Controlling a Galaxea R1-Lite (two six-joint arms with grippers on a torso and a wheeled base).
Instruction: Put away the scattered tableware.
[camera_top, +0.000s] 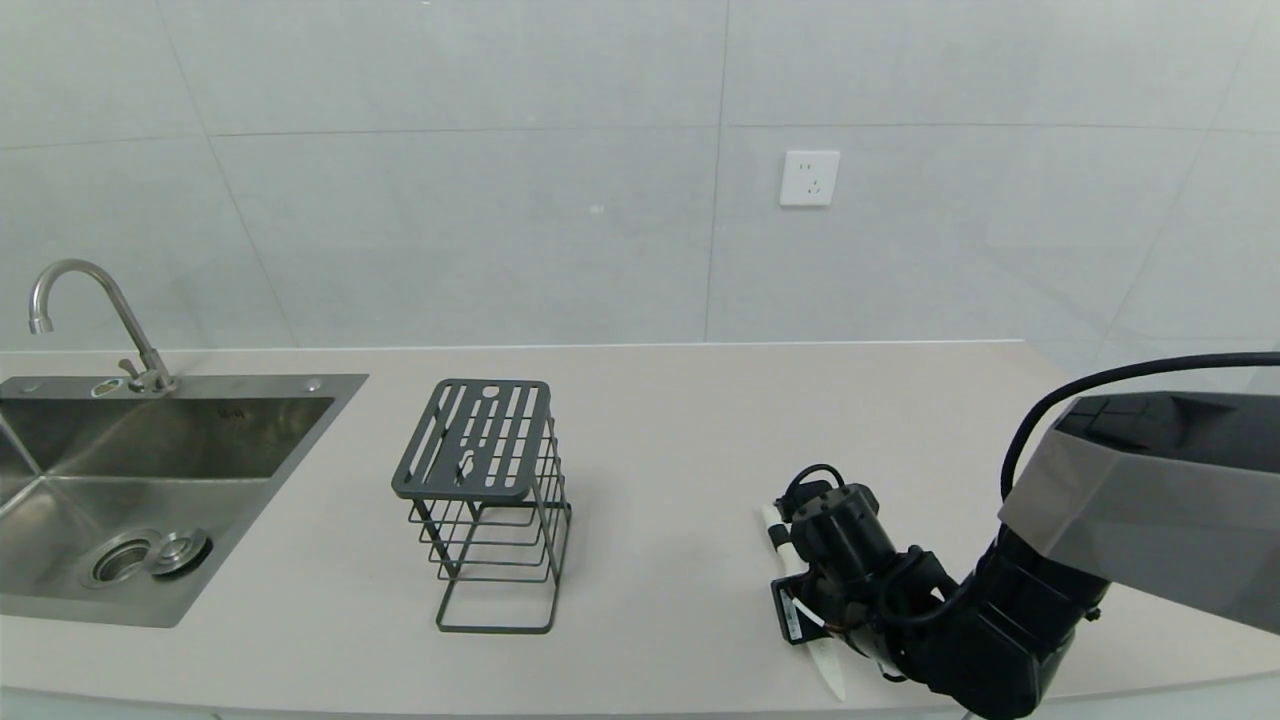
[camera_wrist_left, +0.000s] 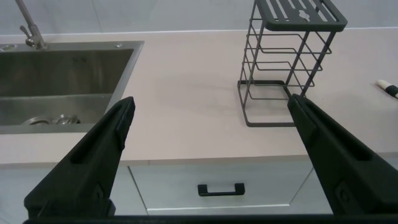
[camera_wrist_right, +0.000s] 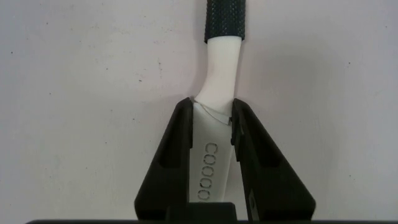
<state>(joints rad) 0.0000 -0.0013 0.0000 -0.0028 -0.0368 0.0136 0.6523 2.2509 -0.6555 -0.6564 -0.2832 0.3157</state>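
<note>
A white-bladed knife (camera_top: 829, 668) with a white handle that has a black textured band (camera_wrist_right: 225, 18) lies flat on the pale counter at the right front. My right gripper (camera_top: 800, 605) is down on it, and its fingers (camera_wrist_right: 181, 134) are shut on the knife blade (camera_wrist_right: 221, 68) just below the handle. A dark wire rack (camera_top: 480, 490) with a slotted top stands in the middle of the counter. My left gripper (camera_wrist_left: 211, 102) hangs open in front of the counter's front edge, holding nothing; the rack (camera_wrist_left: 286, 68) and the knife's handle end (camera_wrist_left: 387, 88) lie beyond it.
A steel sink (camera_top: 60, 590) with a curved faucet (camera_top: 90, 300) takes up the counter's left end. A wall socket (camera_top: 809, 178) sits on the tiled wall behind. Below the counter front is a drawer with a black handle (camera_wrist_left: 221, 188). Bare counter lies between rack and knife.
</note>
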